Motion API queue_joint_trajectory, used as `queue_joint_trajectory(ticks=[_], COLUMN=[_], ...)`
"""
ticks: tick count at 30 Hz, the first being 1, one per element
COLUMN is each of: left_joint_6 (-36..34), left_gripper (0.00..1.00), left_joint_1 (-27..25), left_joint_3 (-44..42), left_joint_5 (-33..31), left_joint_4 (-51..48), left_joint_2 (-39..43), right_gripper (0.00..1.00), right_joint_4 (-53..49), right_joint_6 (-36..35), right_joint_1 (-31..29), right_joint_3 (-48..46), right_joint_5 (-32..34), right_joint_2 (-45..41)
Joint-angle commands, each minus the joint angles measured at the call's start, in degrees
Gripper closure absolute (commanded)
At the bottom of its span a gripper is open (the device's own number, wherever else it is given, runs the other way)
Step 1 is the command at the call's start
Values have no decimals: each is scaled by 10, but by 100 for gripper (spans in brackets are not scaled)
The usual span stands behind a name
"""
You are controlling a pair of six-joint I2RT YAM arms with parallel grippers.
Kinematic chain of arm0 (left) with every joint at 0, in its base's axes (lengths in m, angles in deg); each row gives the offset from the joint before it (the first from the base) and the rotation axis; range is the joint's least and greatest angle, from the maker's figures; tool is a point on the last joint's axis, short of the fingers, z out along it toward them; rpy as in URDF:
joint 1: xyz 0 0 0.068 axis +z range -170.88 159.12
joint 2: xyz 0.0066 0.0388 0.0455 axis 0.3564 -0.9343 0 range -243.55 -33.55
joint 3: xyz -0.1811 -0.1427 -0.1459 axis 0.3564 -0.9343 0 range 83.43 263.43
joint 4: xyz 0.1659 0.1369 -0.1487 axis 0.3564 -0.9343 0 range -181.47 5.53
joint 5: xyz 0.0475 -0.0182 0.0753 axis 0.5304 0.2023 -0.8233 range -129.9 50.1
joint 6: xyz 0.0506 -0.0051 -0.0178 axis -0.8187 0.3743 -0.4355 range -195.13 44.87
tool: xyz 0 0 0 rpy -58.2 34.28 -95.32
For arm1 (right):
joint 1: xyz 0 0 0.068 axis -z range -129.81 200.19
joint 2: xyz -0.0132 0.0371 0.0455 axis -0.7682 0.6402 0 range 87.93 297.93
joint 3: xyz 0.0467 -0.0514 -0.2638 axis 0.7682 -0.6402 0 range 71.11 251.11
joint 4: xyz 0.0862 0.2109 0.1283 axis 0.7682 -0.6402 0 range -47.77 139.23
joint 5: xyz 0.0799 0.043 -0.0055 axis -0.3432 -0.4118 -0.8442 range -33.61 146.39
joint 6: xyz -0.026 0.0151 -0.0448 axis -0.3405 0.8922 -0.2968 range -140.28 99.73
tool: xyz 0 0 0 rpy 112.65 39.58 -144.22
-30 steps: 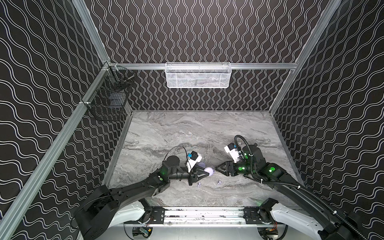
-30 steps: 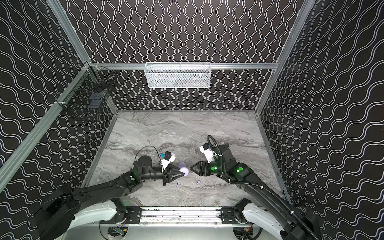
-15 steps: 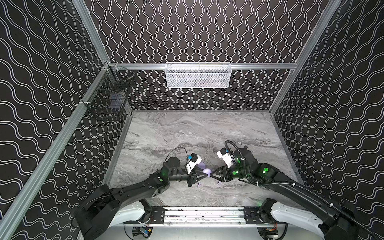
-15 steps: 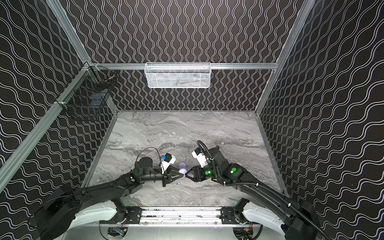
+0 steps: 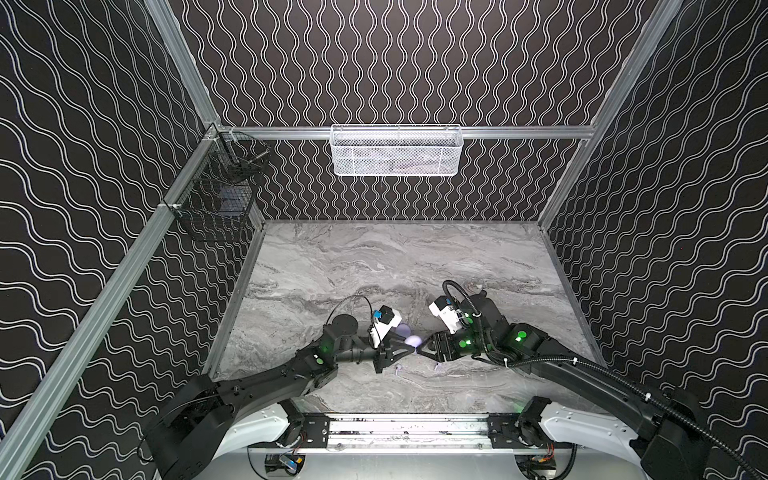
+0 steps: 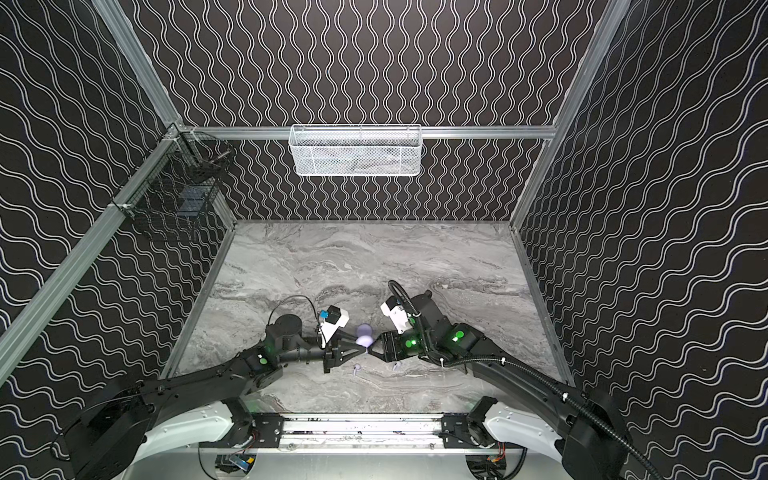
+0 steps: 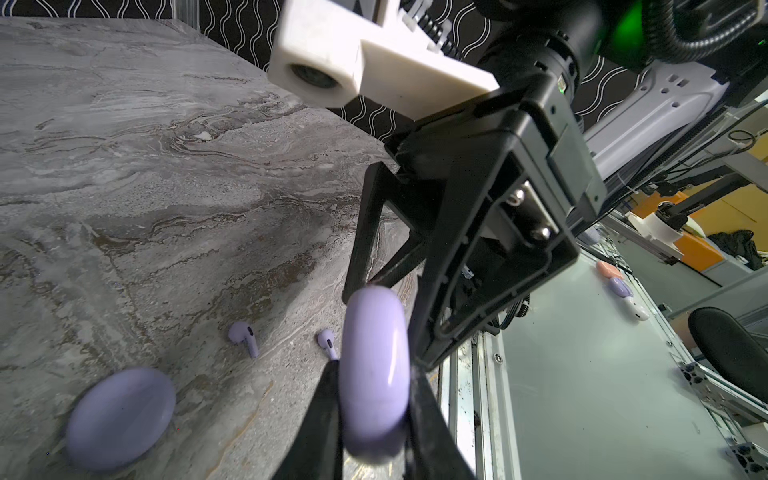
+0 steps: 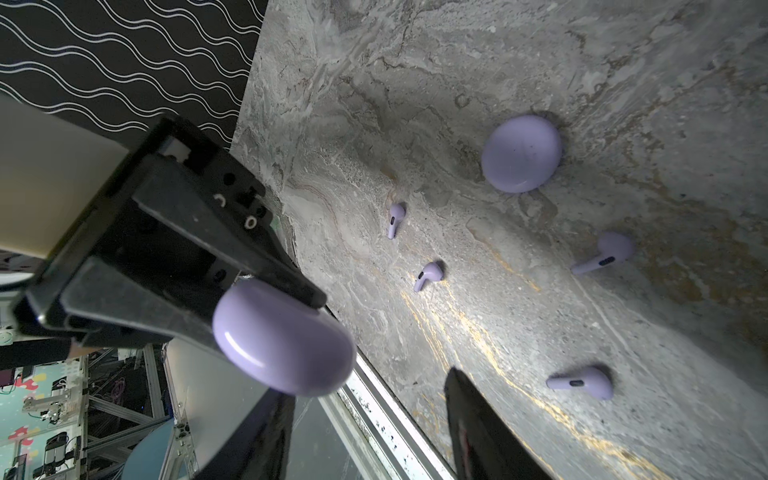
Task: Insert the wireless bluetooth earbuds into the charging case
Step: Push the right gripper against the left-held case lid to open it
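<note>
4 tiny lavender earbuds point(image 8: 428, 275), rounded heads, short stems, loose on the surface point(image 8: 498, 62), apart from one another. Clamped edge-on in the left hand point(image 7: 374, 415), clear of the surface: a closed round lavender case point(image 7: 374, 353). Half wide, 1 fingertip at its far end: the right hand point(image 8: 368, 388). Flat nearby, a 2nd case point(image 8: 521, 153). Grey marbled surface; black wavy walls point(image 5: 415, 62); white basket point(image 5: 397, 151) on the back rail.

In a top view the earbuds point(image 5: 398, 367) are specks, too small to tell.
</note>
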Motion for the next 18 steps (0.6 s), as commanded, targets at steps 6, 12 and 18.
queue_joint_trajectory(ticks=[6,12,18], left_joint_6=[-9,-9,-14], left_gripper=[97,97,97], left_joint_1=[-1,-2,-1], left_joint_3=[-2,-4,-2], left_joint_5=[13,14,1], left_joint_4=[18,19,8], left_joint_2=[5,9,11], right_gripper=[41,41,41], right_joint_4=[14,11,4], right_joint_6=[-12,-12,1], right_joint_1=[14,18,19], right_joint_3=[21,25,30], right_joint_5=[24,27,57], right_joint_2=[5,8,-19])
